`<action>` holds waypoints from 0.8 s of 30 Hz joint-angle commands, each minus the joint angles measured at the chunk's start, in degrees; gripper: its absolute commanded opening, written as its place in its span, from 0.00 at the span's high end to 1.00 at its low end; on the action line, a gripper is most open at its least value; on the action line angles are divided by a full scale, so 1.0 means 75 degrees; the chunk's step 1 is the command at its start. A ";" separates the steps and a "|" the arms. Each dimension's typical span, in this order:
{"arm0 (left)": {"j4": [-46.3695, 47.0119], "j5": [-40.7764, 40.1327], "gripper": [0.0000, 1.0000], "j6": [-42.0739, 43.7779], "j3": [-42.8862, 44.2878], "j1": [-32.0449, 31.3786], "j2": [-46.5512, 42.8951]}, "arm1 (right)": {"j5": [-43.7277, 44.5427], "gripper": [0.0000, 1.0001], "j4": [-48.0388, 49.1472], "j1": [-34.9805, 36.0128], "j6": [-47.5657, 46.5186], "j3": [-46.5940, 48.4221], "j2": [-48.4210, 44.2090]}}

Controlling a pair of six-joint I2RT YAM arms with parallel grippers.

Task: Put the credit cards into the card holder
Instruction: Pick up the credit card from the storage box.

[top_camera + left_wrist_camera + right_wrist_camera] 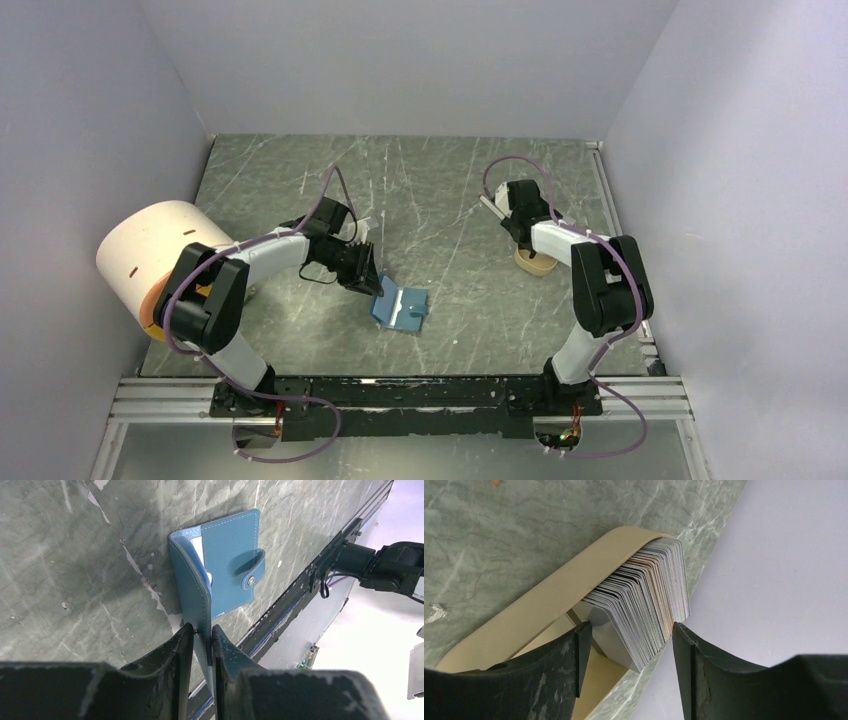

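Left gripper (202, 630) clamps one cover of the teal-blue card holder (230, 565); right gripper (631, 630) stands spread around the credit cards (644, 600).
Pinched by its stitched edge, the holder runs lengthwise straight ahead of the left jaws. It is half open, its other cover flat on the marbled table (75, 555) with the snap tab uppermost. Between the right fingers, close to both tips, a fanned stack of pale and grey cards stands on edge in a tan tray (549, 595).
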 commanded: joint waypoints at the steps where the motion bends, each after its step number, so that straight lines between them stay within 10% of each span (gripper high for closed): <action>1: 0.0054 0.0189 0.74 0.0099 -0.0043 0.0046 -0.0260 | 0.0323 0.38 0.0185 -0.0078 0.0002 0.0398 0.0142; 24: 0.0130 0.0297 0.74 0.0037 -0.0068 0.0046 -0.0246 | 0.0178 0.65 -0.0411 -0.0087 0.0056 0.0840 -0.0092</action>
